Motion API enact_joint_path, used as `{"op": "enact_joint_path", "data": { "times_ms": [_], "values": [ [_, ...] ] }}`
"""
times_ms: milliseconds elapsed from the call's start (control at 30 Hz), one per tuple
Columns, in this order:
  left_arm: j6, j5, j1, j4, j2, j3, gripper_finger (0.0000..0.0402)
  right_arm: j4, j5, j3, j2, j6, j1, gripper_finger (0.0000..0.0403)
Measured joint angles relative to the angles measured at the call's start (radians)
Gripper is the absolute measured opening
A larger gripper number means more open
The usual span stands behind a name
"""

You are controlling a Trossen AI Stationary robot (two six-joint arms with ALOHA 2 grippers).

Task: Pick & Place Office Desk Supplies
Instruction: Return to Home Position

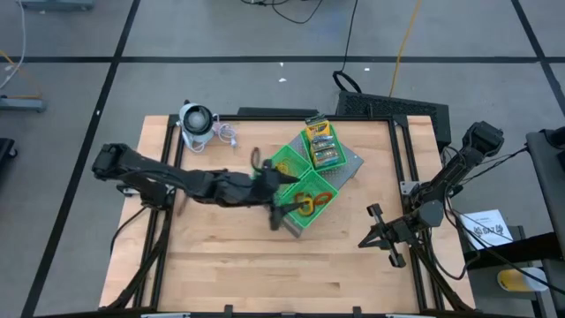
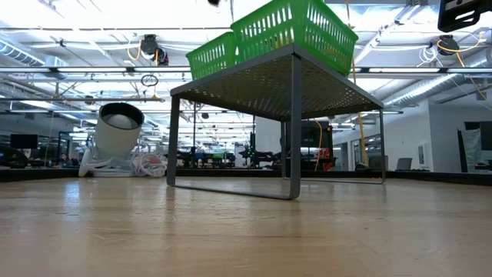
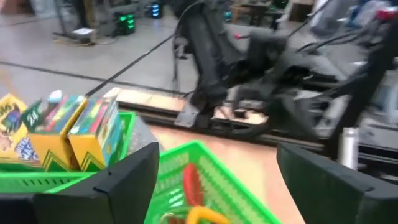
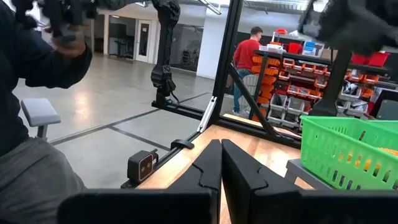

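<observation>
Left gripper (image 1: 284,208) hangs just above the near bin (image 3: 236,177), at the edge facing its own arm. Fingers spread wide, nothing between them. The arm is stretched far out across the table (image 1: 247,265).

- Coils (image 1: 311,201), red, yellow and orange, lie inside that bin.
- Boxes (image 1: 322,144) stand in the far bin on the same shelf (image 2: 292,85).
- No supplies seen loose on the table, so the sorting looks finished.
- Right gripper (image 1: 378,231) sits raised at the right table edge, well apart from the shelf. Fingers pressed together, empty; it looks parked.

Step in hand, as I judge it, is taking the left arm home.

- Rise straight up first, so the fingertips clear the bin rim.
- Then fold the arm back toward its base.
- Leave the fingers open until well away from the mesh; closing over the bin could snag a coil.
- Avoid sweeping low and sideways, since the bins sit loose on the shelf and a nudge could slide one off.
- The right arm needs little or no travel.
</observation>
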Motion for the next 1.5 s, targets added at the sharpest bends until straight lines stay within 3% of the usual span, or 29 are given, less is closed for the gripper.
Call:
{"op": "enact_joint_path", "data": {
  "times_ms": [133, 400, 500, 600, 767, 900, 1067, 1267, 1400, 1500],
  "values": [
    [0.02, 0.046, -0.021, -0.115, -0.14, 0.001, 0.0345, 0.004, -0.003, 0.0, 0.0, 0.0, 0.0, 0.0],
    [0.086, 0.092, -0.062, -0.52, -0.483, 0.001, 0.0341, 0.008, -0.007, 0.0, 0.0, 0.0, 0.002, 0.0],
    [0.015, 0.08, -0.076, -0.741, -0.586, 0.001, 0.034, 0.008, -0.008, 0.0, 0.0, -0.001, 0.002, 0.0],
    [-0.039, 0.012, -0.101, -0.822, -0.66, -0.029, 0.034, 0.005, -0.007, 0.0, 0.0, -0.016, 0.002, 0.0],
    [0.015, -0.075, -0.138, -0.658, -0.784, -0.211, 0.034, -0.016, -0.008, 0.0, 0.0, -0.096, 0.002, 0.0],
    [0.11, -0.095, -0.136, -0.4, -0.902, -0.448, 0.034, -0.02, -0.005, 0.0, 0.0, -0.173, 0.002, 0.0],
    [0.111, -0.1, -0.102, -0.165, -1.085, -0.703, 0.034, -0.016, -0.002, 0.0, 0.0, -0.192, 0.002, 0.0],
    [0.086, -0.094, -0.086, -0.08, -1.301, -0.899, 0.034, 0.015, 0.121, 0.0, 0.0, -0.142, 0.002, 0.0],
    [0.116, -0.095, -0.087, -0.05, -1.39, -0.978, 0.034, 0.073, 0.243, 0.0, 0.0, -0.079, 0.002, 0.0],
    [0.116, -0.097, -0.087, -0.06, -1.434, -1.028, 0.034, 0.076, 0.258, 0.0, -0.001, -0.078, 0.002, 0.0]
  ]
}}
